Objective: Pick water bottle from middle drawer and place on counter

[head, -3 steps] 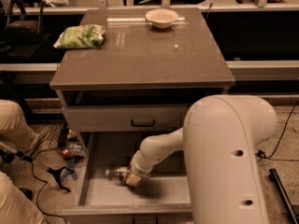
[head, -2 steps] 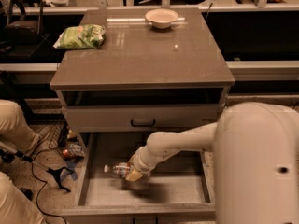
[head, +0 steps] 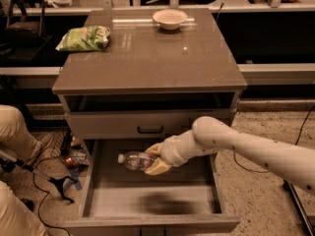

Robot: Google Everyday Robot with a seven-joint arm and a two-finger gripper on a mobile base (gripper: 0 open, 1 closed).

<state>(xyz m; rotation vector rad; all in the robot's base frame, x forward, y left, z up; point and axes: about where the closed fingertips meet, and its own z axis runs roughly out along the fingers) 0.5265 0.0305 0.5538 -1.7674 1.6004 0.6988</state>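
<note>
The water bottle [head: 132,161] is clear with a white cap that points left. It lies on its side in my gripper [head: 154,159], which is shut on it and holds it above the floor of the open middle drawer [head: 147,195]. The bottle's shadow falls on the drawer floor below. My white arm [head: 246,146] reaches in from the right. The glossy grey-brown counter [head: 157,58] is the top slab of the cabinet, above and behind the gripper.
On the counter, a green snack bag [head: 84,38] lies at the left and a white bowl [head: 170,18] stands at the back. A closed drawer front with a black handle [head: 150,130] sits above the open drawer. A person's legs [head: 15,136] and cables lie on the floor at left.
The gripper has lifted the bottle off the drawer floor and carried it up. The arm has swung away to the right and now blocks less of the drawer.
</note>
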